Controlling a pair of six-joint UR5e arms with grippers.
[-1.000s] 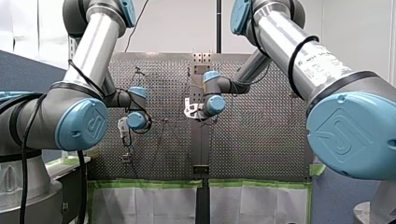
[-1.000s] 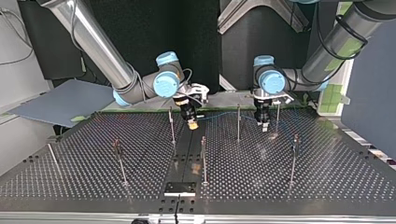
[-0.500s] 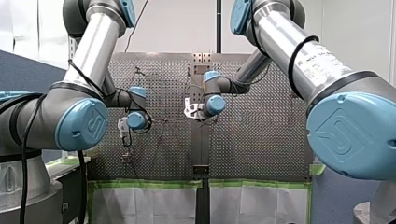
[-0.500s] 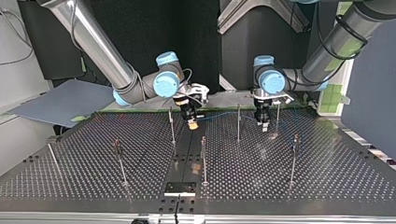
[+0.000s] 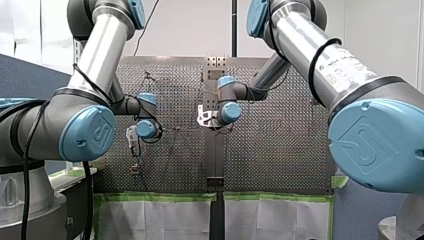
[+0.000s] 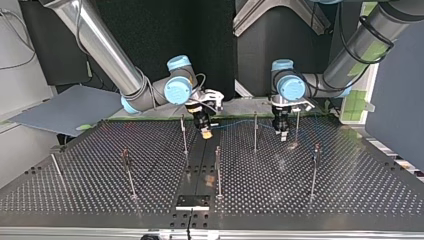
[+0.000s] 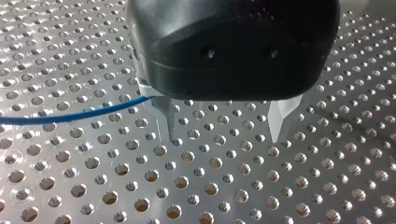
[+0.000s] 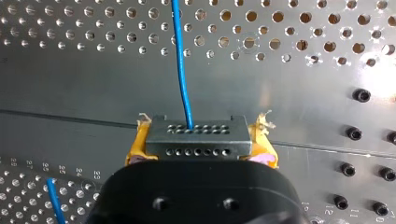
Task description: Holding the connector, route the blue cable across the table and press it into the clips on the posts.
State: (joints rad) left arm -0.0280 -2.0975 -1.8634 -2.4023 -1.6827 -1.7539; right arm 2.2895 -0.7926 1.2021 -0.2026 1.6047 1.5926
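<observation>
Just above centre in the top view, my right hand (image 6: 205,132) is clamped on the grey connector (image 8: 198,140) — yellow pads (image 8: 138,145) press on both of its sides. The blue cable (image 8: 181,70) leaves the connector and runs over the perforated surface (image 6: 325,190) toward my left hand (image 6: 282,133), right of centre. That hand's metal fingers (image 7: 164,116) stand wide apart with nothing between them — the cable passes just beside one.
</observation>
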